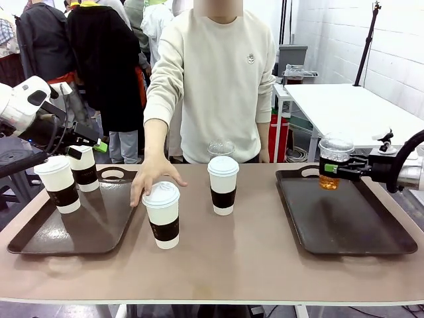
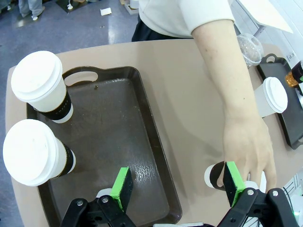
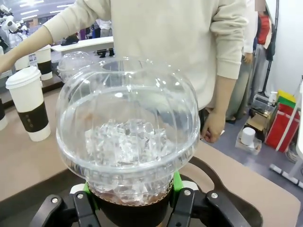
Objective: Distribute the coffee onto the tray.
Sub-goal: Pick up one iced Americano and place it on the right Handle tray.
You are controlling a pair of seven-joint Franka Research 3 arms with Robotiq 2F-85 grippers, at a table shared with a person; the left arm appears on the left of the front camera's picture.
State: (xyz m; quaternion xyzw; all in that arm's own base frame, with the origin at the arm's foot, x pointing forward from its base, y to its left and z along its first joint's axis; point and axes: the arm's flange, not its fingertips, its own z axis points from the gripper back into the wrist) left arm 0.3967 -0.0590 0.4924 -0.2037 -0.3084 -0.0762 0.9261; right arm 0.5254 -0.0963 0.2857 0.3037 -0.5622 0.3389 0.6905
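White cups [image 1: 223, 184] w/ dk brown sleeves [image 1: 222, 197]; amber drink [image 1: 329, 183]; dk brown trays [image 1: 344, 225].

On the table [image 1: 252, 265], a left tray [image 1: 99, 225] and a right tray [image 1: 351, 218] lay well apart. Two lidded cups [image 1: 58, 184] stood at the left tray's far left corner. Between the trays stood a near cup [image 1: 162, 213], with a person's hand [image 1: 154, 175] touching its lid. To its right stood a far cup [image 1: 223, 184], with a domed cup [image 1: 220, 147] behind it. The robot's right hand [image 1: 329, 168] held a second domed cup [image 1: 334, 156] over the right tray's far end.

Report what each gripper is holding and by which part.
The right gripper holds the clear dome-lidded cup of amber drink by its dark sleeve, just below the dome. The left gripper is open and holds nothing.
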